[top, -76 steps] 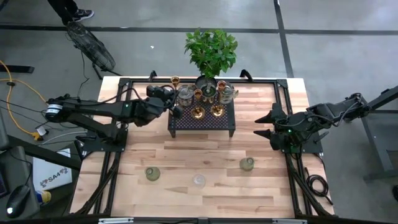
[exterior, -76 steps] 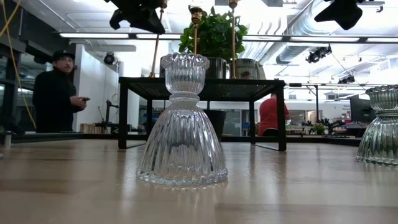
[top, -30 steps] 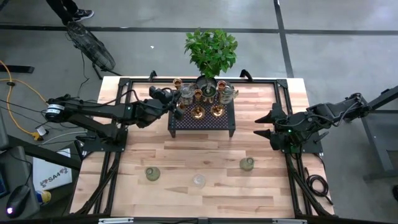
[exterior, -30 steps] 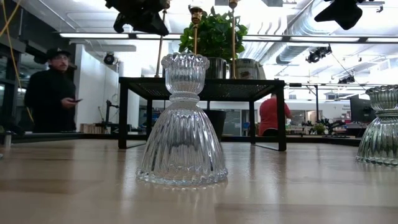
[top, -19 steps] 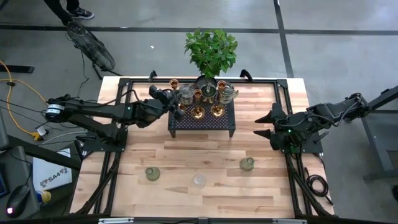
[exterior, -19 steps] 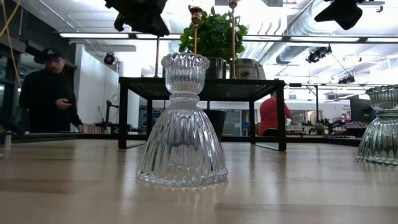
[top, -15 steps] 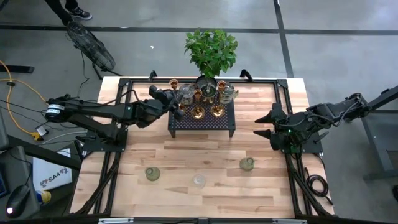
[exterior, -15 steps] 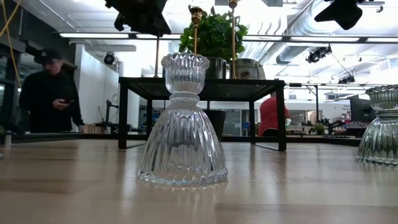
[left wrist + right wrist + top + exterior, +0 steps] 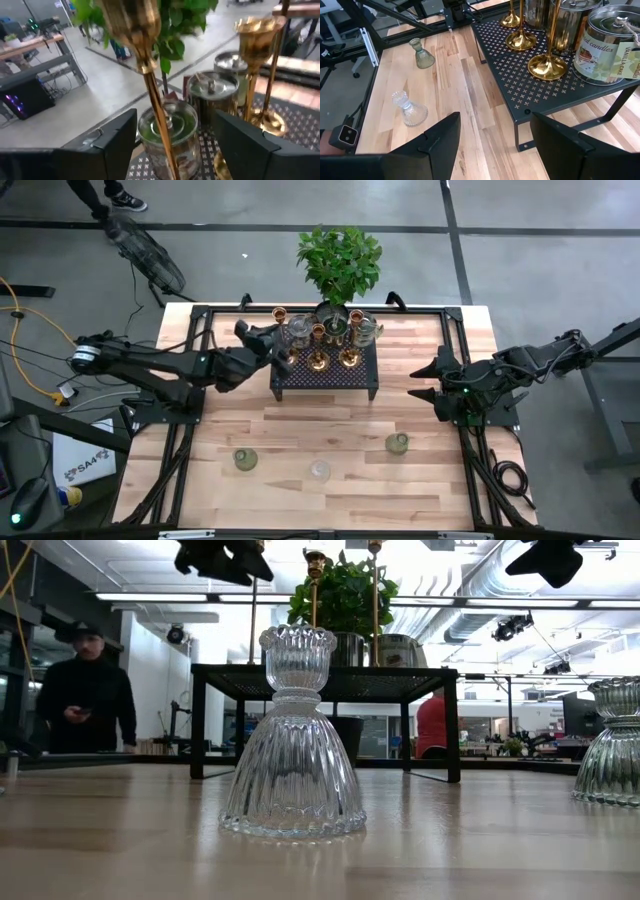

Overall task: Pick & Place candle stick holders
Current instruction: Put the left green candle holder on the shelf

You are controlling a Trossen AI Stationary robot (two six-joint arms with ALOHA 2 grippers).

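The left tool [image 9: 283,352] sits at the left rear corner of the black stand [image 9: 325,380], its fingers spread wide on either side of a slim brass candlestick [image 9: 150,90] without visibly pressing on it; the stem runs up between them in the left wrist view, so it looks just let go of, standing on the stand. The right tool [image 9: 425,382] waits over the right side of the desk [image 9: 300,430], well apart from the stand, its fingers wide open and holding nothing. On the stand, in front of the potted plant [image 9: 339,260], several brass candlesticks [image 9: 318,360] and candle tins [image 9: 607,42] are gathered close together. Three low holders stand on the front part of the desk: a greenish one [image 9: 245,459] at the left, a clear glass one [image 9: 319,470] in the middle, and another greenish one [image 9: 397,443] at the right. Judging by this layout, part of the set is already spread out on the desk, while the brass one between the left fingers has just been set down on the stand
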